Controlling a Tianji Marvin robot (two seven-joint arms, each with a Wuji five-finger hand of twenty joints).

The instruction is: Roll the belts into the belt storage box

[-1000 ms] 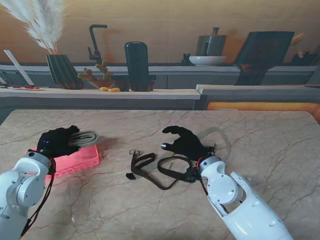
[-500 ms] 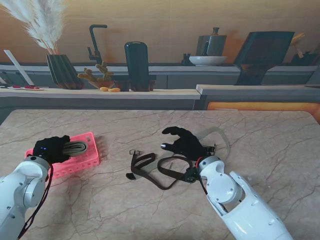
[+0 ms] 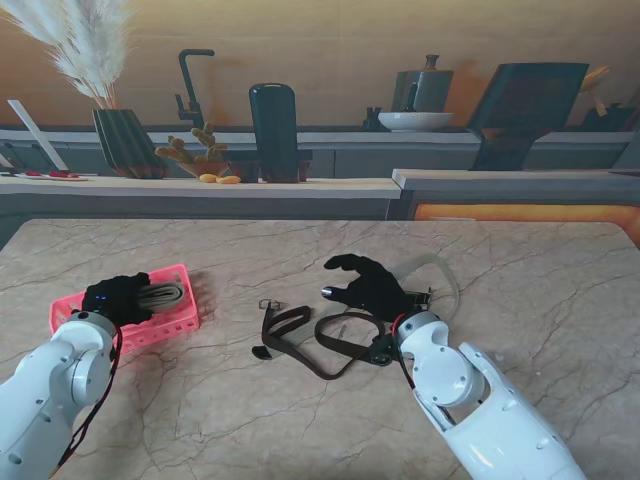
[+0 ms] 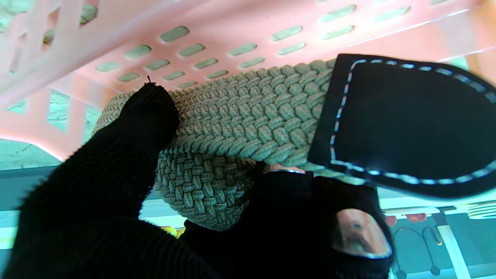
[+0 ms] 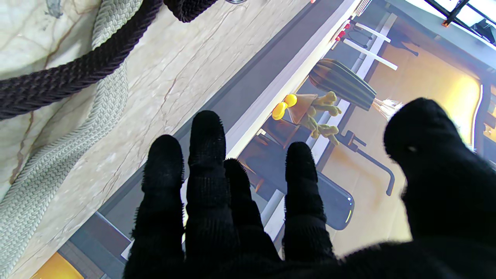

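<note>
Holding a rolled-up woven belt point(image 4: 240, 128), the left hand point(image 3: 118, 297) is down inside the pink belt storage box point(image 3: 178, 318) on the left side of the table point(image 3: 300, 420). This belt looks almost put away, because the wrist view shows the roll right up against the pink floor of the box. The fingers point(image 4: 147, 116) are wrapped tight around the roll, and its black leather tip point(image 4: 407, 124) sticks out past them. I think the hand only has to let go now. More work is left after that. A dark belt point(image 3: 310, 345) lies loose and unrolled in the middle of the table, well apart from the box. A pale belt point(image 3: 440, 275) curls on the table by the right hand point(image 3: 368, 282). The right hand hangs just over the table, near both of these belts. Its fingers point(image 5: 205, 155) are spread apart and hold nothing. Both loose belts need rolling and a trip to the box.
</note>
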